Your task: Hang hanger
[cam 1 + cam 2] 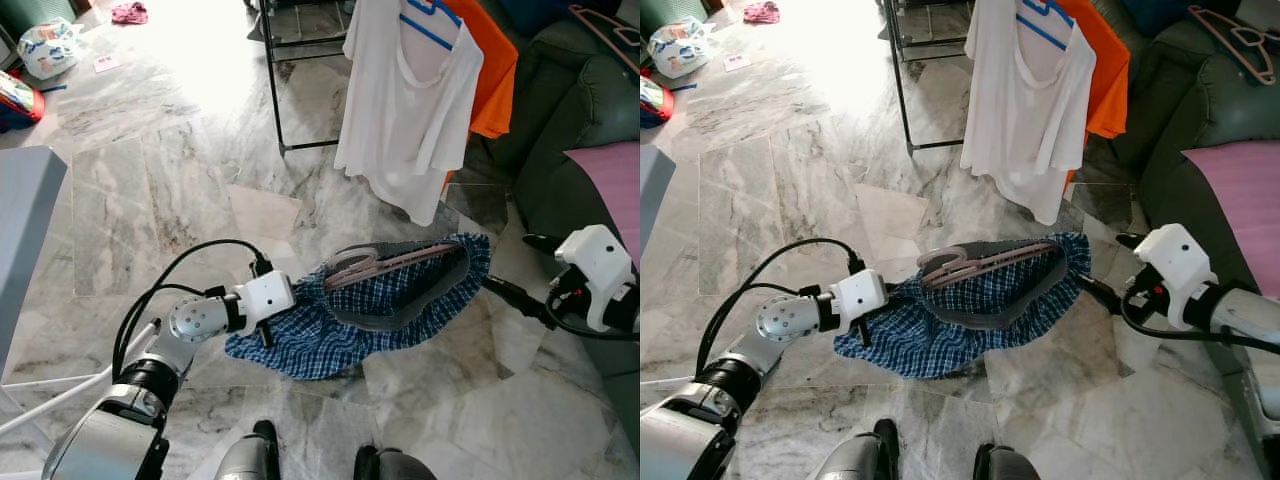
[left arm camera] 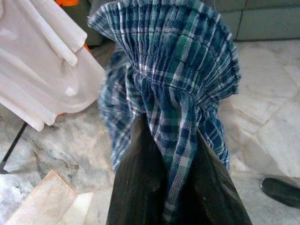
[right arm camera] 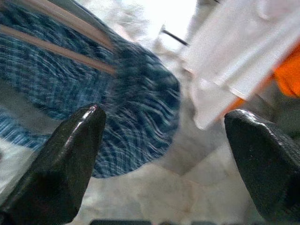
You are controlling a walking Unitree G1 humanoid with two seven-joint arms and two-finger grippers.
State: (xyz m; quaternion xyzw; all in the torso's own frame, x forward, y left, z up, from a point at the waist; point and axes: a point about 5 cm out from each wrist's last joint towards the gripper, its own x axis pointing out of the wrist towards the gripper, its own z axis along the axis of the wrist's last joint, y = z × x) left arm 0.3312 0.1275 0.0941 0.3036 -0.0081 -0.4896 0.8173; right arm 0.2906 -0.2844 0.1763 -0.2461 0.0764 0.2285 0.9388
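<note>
1. Our left gripper (image 2: 164, 187) is pressed together on one end of the blue checked shorts (image 1: 400, 300), pinching the gathered waistband between its two black fingers (image 2: 136, 187).
2. The shorts are held up above the marble floor (image 1: 180, 190), with the waistband open toward us.
3. The pink hanger (image 1: 385, 264) lies inside the open waistband; its hook end points to our left.
4. Our right gripper (image 3: 168, 154) has its fingers spread wide, and nothing is between them. It is just beside the right end of the shorts; we cannot tell if it touches the cloth.
5. Behind the shorts, a white shirt (image 1: 415, 100) hangs on a blue hanger (image 1: 430, 25) at a black rack (image 1: 275, 90), with an orange garment (image 1: 492, 70) behind it.
6. A dark green sofa (image 1: 570, 110) stands on our right.
</note>
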